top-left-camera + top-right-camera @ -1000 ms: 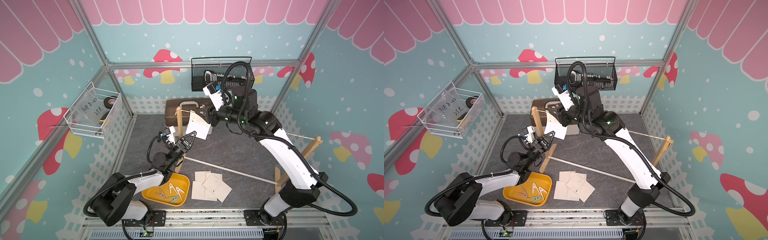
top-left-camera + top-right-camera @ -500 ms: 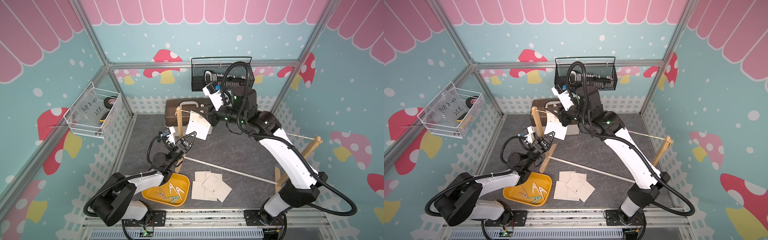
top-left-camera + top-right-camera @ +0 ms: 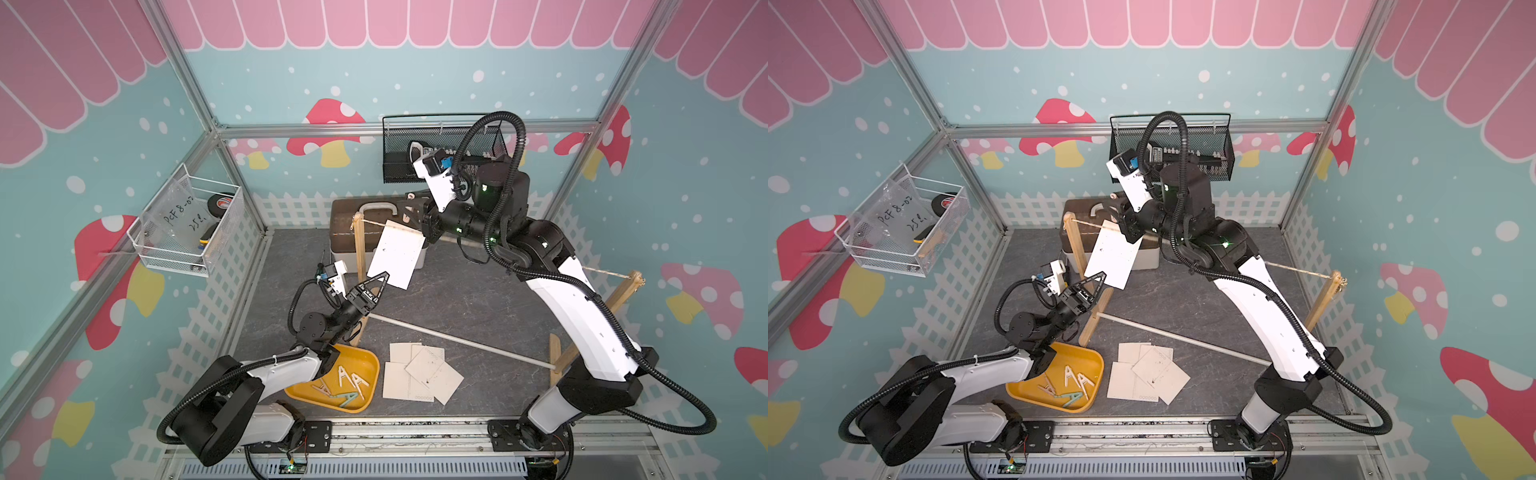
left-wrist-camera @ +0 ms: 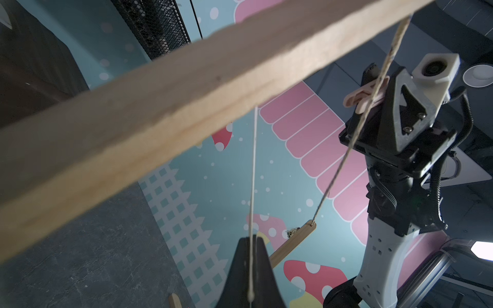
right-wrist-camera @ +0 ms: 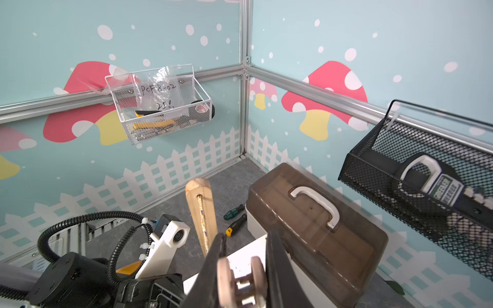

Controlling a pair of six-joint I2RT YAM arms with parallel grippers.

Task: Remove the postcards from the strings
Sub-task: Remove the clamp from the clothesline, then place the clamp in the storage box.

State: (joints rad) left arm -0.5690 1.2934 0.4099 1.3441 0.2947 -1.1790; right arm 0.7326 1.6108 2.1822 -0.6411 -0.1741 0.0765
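Just now the right gripper (image 4: 378, 89) has drawn its fingers in around the pink plastic clothes peg (image 4: 357, 97). A moment ago they stood noticeably wider. From where I stand they now press on the peg's two handles, with nothing else between them. The right gripper has also risen and turned a little, and the card has shifted and tilted.

The peg is up off the thin beige twisted twine (image 3: 1300, 269), close to the light wooden post (image 3: 359, 245) at the left arm's end. It no longer pins the top edge of the one cream-white, nearly square postcard (image 3: 397, 259) left. The left gripper (image 3: 383, 277) is closed tight on that card's lower corner, and in the left wrist view the thin sheet runs edge-on between its fingers.

Down on the grey mat, well apart from the line, lies a loose heap of matching cards (image 3: 419, 374), four as far as I can count. It sits just beside the yellow plastic tray (image 3: 361, 359), which has several pegs in it.

So I'd judge this the last card, and the squeeze is the step that freed it. With the peg off, the left arm should now be able to draw the sheet down and off.
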